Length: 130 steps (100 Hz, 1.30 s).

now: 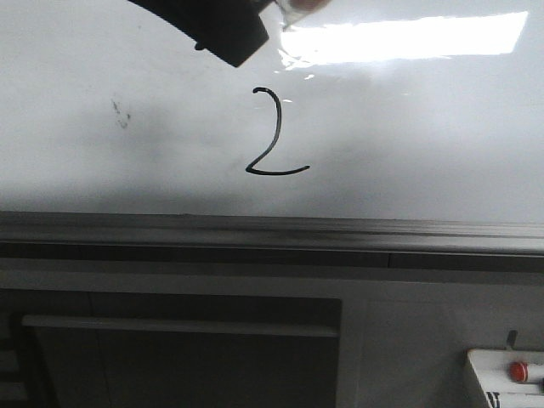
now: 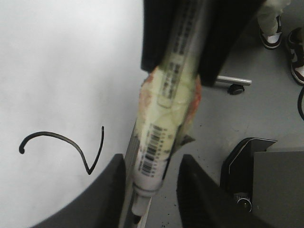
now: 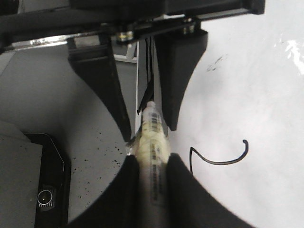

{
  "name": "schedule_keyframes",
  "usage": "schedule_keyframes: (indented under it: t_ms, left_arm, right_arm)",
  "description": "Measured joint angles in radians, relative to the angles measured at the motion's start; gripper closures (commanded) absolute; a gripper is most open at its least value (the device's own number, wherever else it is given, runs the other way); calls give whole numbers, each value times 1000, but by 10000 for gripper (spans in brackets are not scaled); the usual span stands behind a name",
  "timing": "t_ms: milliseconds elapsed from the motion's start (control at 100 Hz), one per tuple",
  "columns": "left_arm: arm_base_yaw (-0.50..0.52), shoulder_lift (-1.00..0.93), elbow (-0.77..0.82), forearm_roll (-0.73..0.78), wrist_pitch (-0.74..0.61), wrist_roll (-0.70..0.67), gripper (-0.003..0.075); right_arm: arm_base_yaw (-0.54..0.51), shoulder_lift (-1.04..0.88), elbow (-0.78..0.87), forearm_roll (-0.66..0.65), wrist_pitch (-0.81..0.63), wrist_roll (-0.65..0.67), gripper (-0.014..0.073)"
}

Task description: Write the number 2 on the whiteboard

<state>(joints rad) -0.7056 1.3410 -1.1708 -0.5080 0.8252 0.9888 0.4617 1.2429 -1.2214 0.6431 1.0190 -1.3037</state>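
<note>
Marker pinched in right gripper, left gripper spread around it, number 2 mid-whiteboard.

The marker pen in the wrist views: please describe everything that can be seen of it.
The marker pen is a slim light-grey cylinder with printed text and a barcode on its barrel. Yellowish tape, stained reddish in places, is wrapped around its middle. Its narrow tip end sits between the left gripper's fingers. Its other end is clamped by the right gripper. It hangs off the whiteboard, beside the number 2. Whether the tip is capped cannot be told.
</note>
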Motion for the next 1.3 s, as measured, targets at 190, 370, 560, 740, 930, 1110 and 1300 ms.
schedule_keyframes:
  t_ms: [190,370,560,740,930,1110,1300]
  left_arm:
    - [-2,0,0,-4,7,0,665]
    - [-2,0,0,-7,17,4,719]
    - [-2,0,0,-10,19,7,738]
    - [-2,0,0,-10,20,8,738]
    - [-2,0,0,-10,20,8,738]
    - [-2,0,0,-14,20,8,738]
    - [2,0,0,-14,-18,-15,738]
  right_arm:
    - [0,0,0,0,6,-2,629]
    - [0,0,0,2,22,-2,629]
    - [0,0,0,2,24,-2,629]
    - [0,0,-1,2,26,-2,629]
    - [0,0,-1,2,26,-2,587]
    - [0,0,-1,2,28,-2,290]
    - [-6,-10,-1,4,30,24,188]
